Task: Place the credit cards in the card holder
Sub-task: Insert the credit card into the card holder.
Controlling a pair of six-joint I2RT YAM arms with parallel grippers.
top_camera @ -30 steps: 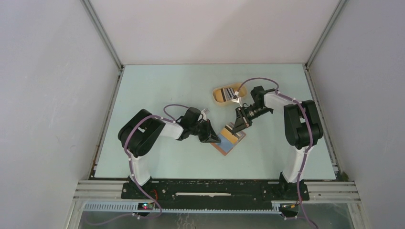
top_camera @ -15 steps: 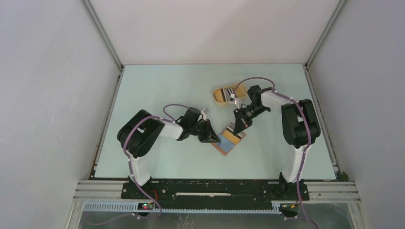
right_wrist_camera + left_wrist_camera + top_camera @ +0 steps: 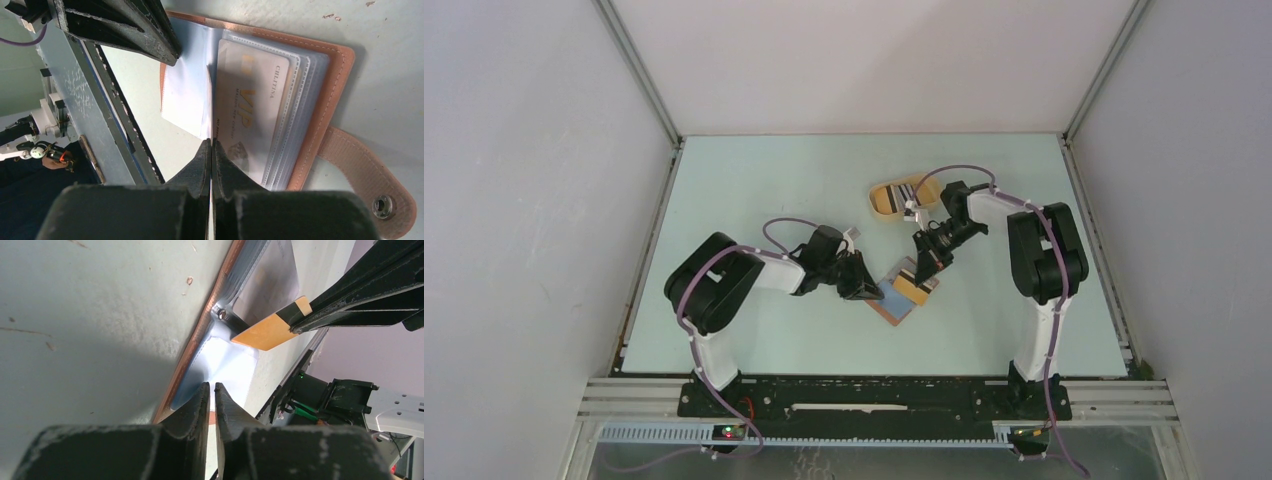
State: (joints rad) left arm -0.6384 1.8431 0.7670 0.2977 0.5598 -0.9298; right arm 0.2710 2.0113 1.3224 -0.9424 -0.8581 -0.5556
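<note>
The reddish-brown card holder [image 3: 894, 308] lies open mid-table, its clear sleeves [image 3: 305, 95] fanned and a gold VIP card [image 3: 250, 110] in one. My left gripper [image 3: 867, 290] is shut on the holder's left clear flap [image 3: 225, 360], next to the brown leather edge [image 3: 200, 335]. My right gripper [image 3: 921, 265] is shut on a gold card with a black stripe [image 3: 267, 332]. It holds this card edge-on [image 3: 210, 100] at the holder's fold, between the flap and the sleeves. The snap tab [image 3: 370, 185] lies off to the side.
A yellow oval tray [image 3: 882, 200] sits behind the holder and holds a white-striped card [image 3: 906, 192]. The enclosure walls and metal frame rails surround the table. Both arms meet closely over the holder.
My right gripper has moved slightly down and left with its card, closer into the open holder. My left gripper has stayed shut on the flap with little motion.
</note>
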